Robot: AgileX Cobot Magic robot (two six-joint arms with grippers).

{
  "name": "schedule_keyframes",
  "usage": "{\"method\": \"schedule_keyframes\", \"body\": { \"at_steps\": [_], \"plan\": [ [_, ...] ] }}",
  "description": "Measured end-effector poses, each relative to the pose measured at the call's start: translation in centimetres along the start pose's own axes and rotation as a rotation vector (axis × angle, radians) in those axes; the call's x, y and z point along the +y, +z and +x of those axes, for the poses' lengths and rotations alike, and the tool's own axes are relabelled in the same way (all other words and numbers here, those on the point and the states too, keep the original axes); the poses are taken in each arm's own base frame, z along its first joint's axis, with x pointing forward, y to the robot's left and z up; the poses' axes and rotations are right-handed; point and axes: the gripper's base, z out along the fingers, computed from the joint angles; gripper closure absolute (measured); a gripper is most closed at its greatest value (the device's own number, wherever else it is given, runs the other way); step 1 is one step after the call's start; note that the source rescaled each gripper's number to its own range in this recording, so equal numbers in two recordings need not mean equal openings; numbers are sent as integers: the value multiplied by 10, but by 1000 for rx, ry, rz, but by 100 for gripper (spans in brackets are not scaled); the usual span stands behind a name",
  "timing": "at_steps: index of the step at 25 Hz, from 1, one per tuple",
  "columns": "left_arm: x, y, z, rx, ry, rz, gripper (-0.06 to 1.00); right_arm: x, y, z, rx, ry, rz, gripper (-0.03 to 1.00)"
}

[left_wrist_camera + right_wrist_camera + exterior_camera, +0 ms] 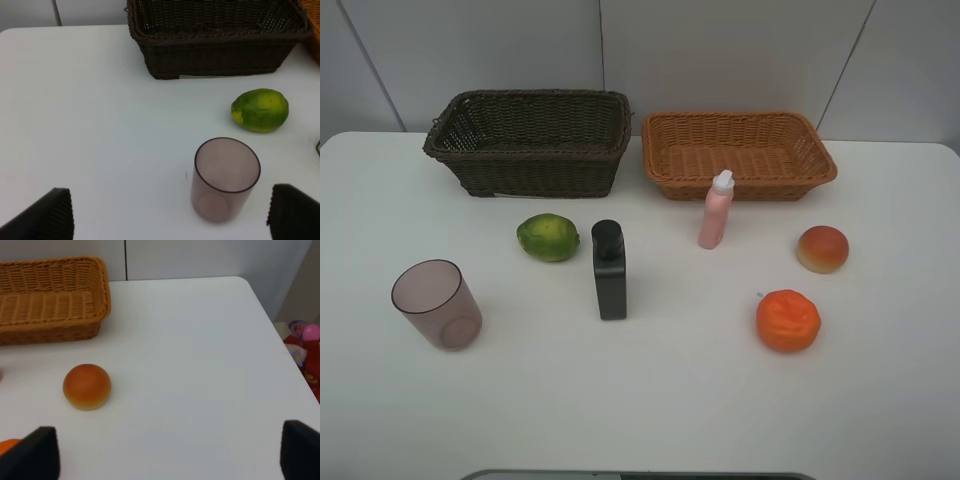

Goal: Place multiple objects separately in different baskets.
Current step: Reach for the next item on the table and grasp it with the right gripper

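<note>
Dark brown wicker basket (535, 170) sits at the back of the white bench (650, 400), left of centre. The shallower orange-tan basket (760, 186) is just beside it on the right, with a small gap between them. Both baskets have nothing in them. All six items are on the bench in front of the baskets, apart from each other. Translucent purplish cup (437, 304) is front left, upright, mouth up. Black flat bottle (610, 272) is near centre, cap toward the baskets; can't tell if it stands or lies. Pink bottle with white cap (716, 212) is upright, just in front of the orange-tan basket. Orange (788, 320) is front right. Green round fruit (548, 237) is between the cup and the black bottle, closer to the dark basket. Red-yellow peach (822, 248) is behind the orange, to the right. Left end effector (170, 214) has its jaws wide apart and grips nothing, cup ahead of it. Right end effector (165, 452) is also spread wide and grips nothing, peach ahead. Neither shows in the high view.
</note>
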Motion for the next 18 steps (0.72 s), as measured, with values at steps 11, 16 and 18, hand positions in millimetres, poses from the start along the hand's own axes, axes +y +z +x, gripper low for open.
{"method": "schedule_keyframes", "body": {
  "at_steps": [11, 16, 18],
  "plan": [
    [0, 0, 0, 0, 0, 0, -4, 0, 0, 0, -1, -5, -10, 9],
    [0, 0, 0, 0, 0, 0, -4, 1, 12, -11, 86, -14, -12, 9],
    [0, 0, 0, 0, 0, 0, -4, 2, 21, -22, 152, -22, -12, 9]
  ]
}}
